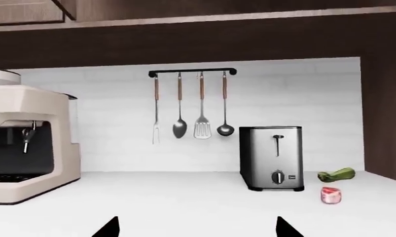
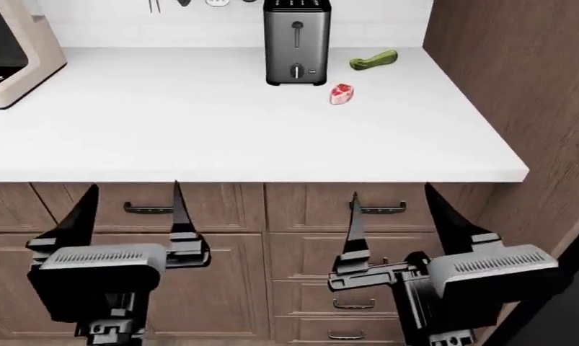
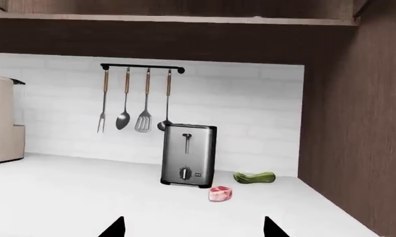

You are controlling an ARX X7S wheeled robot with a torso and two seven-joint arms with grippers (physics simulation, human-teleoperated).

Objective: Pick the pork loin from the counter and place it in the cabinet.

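Head view: small pink-red, fat-rimmed pork loin [image 2: 341, 93] lies far forward, nearer the open, empty right gripper [image 2: 393, 209] than the open left gripper [image 2: 130, 207].

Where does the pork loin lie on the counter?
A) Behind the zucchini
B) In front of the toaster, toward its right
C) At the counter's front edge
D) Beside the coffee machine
B: the pork loin lies just front-right of the toaster, nearer than the zucchini.
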